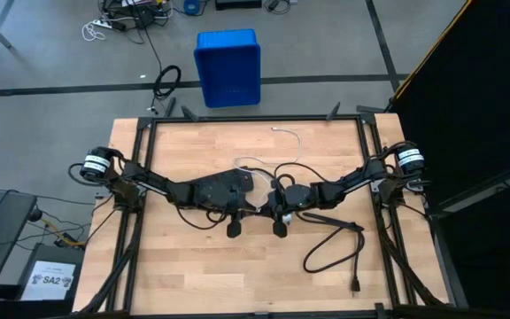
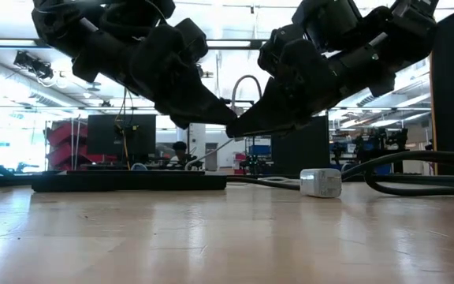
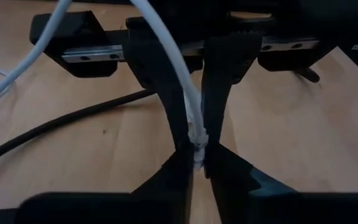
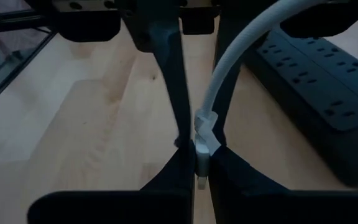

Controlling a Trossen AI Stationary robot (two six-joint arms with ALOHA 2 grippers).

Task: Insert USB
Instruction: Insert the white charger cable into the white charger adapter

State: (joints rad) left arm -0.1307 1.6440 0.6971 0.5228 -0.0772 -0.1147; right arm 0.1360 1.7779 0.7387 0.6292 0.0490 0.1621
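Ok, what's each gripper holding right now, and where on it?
Both pinch the USB at its plug end: left gripper and right gripper meet fingertip to fingertip at the plug.

I have both arms stretched inward over the middle of the table, wrists tilted down so the tips meet nose to nose above the wood. My left gripper (image 1: 259,197) is pinched closed on the USB (image 3: 194,124). My right gripper (image 1: 274,198) is clamped on the same cable's plug end.
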